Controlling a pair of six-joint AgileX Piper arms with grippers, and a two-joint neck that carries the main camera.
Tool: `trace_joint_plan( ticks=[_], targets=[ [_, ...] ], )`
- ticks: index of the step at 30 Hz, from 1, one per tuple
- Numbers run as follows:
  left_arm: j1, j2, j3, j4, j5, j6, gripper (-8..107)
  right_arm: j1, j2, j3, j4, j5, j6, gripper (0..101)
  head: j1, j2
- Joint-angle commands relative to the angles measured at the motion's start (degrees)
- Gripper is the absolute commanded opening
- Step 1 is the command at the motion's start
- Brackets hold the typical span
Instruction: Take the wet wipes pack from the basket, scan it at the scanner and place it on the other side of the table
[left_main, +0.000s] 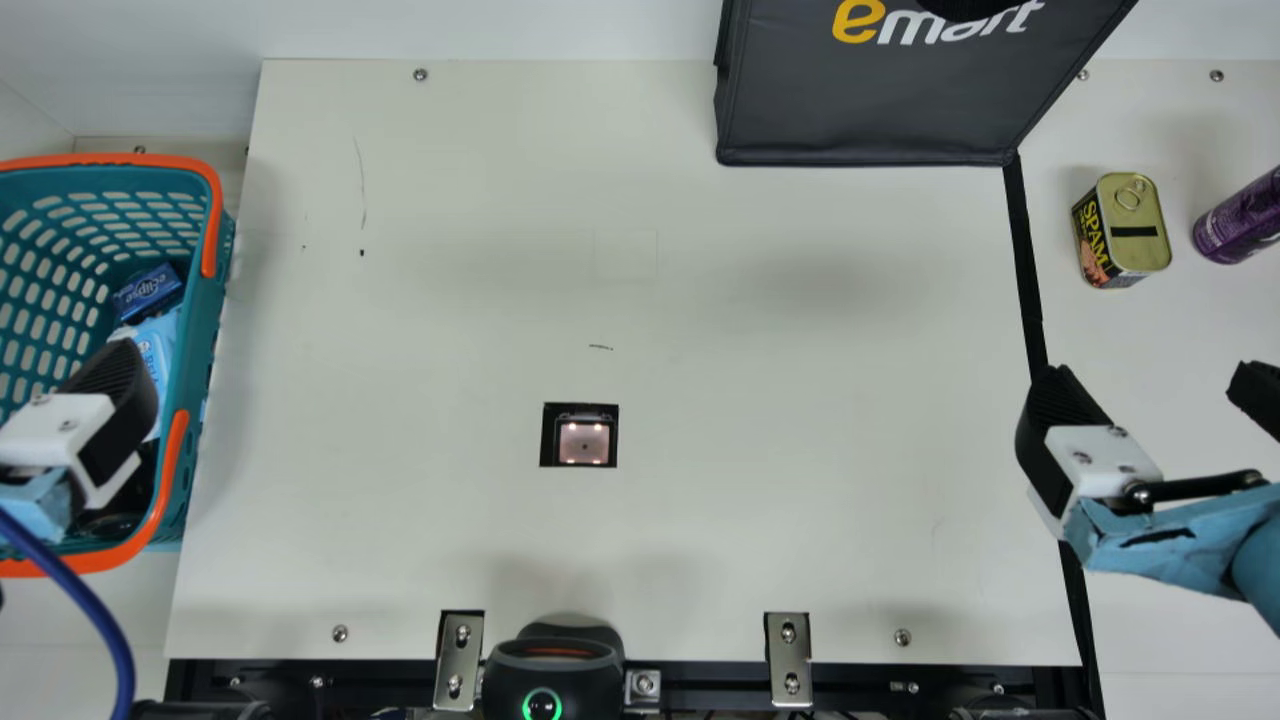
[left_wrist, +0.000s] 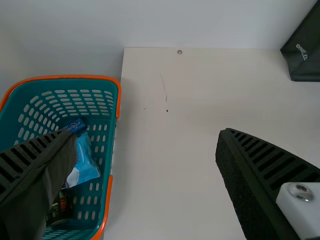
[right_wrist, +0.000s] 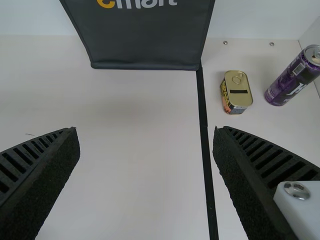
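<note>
My left gripper (left_main: 110, 400) is over the basket (left_main: 192, 420) at the left of the main view, partly covering its contents. The light blue wet wipes pack (left_main: 160, 345) lies in the basket beyond that finger. In the left wrist view, my left gripper (left_wrist: 145, 136) is open with nothing between its fingers; one finger overlaps the basket (left_wrist: 114, 145) and part of the wipes pack (left_wrist: 86, 161). The scanner (left_main: 584, 442) is set in the table. My right gripper (left_main: 1148, 385) is open and empty near the black line; the right wrist view also shows my right gripper (right_wrist: 146, 132) spread wide.
A small blue box (left_main: 150, 290) and a dark item (left_wrist: 61, 207) share the basket. Beyond the black line (left_main: 1025, 260) stand a Spam can (left_main: 1138, 225) and a purple can (left_main: 1240, 222). A dark bag (left_main: 880, 100) is at the far edge.
</note>
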Motion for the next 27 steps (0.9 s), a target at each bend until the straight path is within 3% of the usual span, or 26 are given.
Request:
trace_joint_plan(
  ticks=[1, 15, 27],
  targets=[
    [0.0, 0.0, 0.0, 0.0, 0.0, 0.0, 90, 0.0, 0.0, 0.0, 0.0, 0.0, 0.0, 95, -1.7, 1.4],
    [0.0, 0.0, 0.0, 0.0, 0.0, 0.0, 90, 0.0, 0.0, 0.0, 0.0, 0.0, 0.0, 95, -1.7, 20.1],
    [0.0, 0.0, 0.0, 0.0, 0.0, 0.0, 90, 0.0, 0.0, 0.0, 0.0, 0.0, 0.0, 95, -1.7, 20.1]
  ],
)
